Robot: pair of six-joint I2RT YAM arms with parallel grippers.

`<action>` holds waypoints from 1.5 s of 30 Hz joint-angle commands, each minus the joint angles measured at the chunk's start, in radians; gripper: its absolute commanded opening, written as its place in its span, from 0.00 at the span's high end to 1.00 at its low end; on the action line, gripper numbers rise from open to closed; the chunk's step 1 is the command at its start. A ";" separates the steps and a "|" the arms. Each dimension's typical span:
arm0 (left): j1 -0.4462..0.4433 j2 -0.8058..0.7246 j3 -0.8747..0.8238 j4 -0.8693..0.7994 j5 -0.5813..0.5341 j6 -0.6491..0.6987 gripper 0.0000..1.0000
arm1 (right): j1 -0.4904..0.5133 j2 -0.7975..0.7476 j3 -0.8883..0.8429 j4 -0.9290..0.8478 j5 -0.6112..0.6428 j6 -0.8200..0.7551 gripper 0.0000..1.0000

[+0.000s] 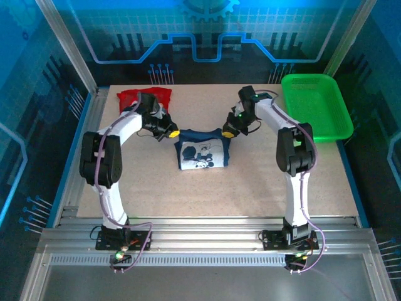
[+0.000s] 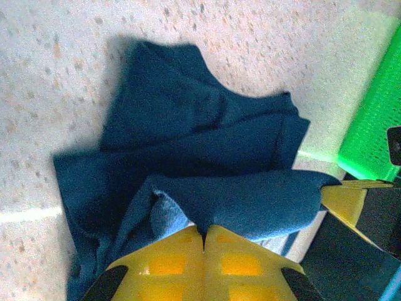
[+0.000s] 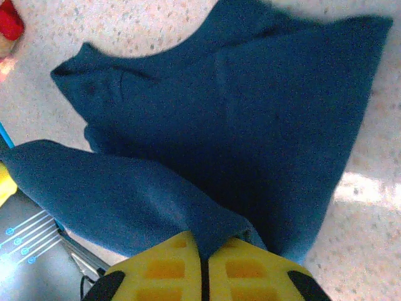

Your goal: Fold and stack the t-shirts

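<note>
1. Currently the step in hand looks like the end-over-end fold of the navy shirt [image 1: 202, 153]. Both grippers hold its far edge. The next move calls for them to let go of that edge.
2. Red shirt [image 1: 145, 97]: folded flat at the 11 o'clock corner of the table [image 1: 263, 188], with nothing gripping it. Its own fold is already done, by my reading.
3. Left gripper [image 1: 170, 133]: clenched on the navy shirt's 10 o'clock corner. In the left wrist view its yellow fingers [image 2: 169, 260] meet, with a roll of blue cloth pinched at their tips.
4. Navy shirt: at table centre, white print up, narrowed to a rough rectangle. The far edge is raised at both corners and the rest lies flat on the table.
5. Right gripper [image 1: 229, 133]: likewise clamped on navy cloth, at the shirt's 2 o'clock corner. In the right wrist view its fingers [image 3: 250, 269] press together around a fold of the shirt.
6. Basket [image 1: 316, 106]: at the table's 2 o'clock, well apart from the shirt, and no part of this fold.
7. Judged from the layout, stacking waits on the navy fold, so less than half the work remains.
</note>
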 commanded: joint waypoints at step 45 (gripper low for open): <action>-0.023 -0.557 -0.668 0.328 -0.054 -0.024 0.01 | 0.194 -0.277 -0.503 0.512 0.063 0.089 0.13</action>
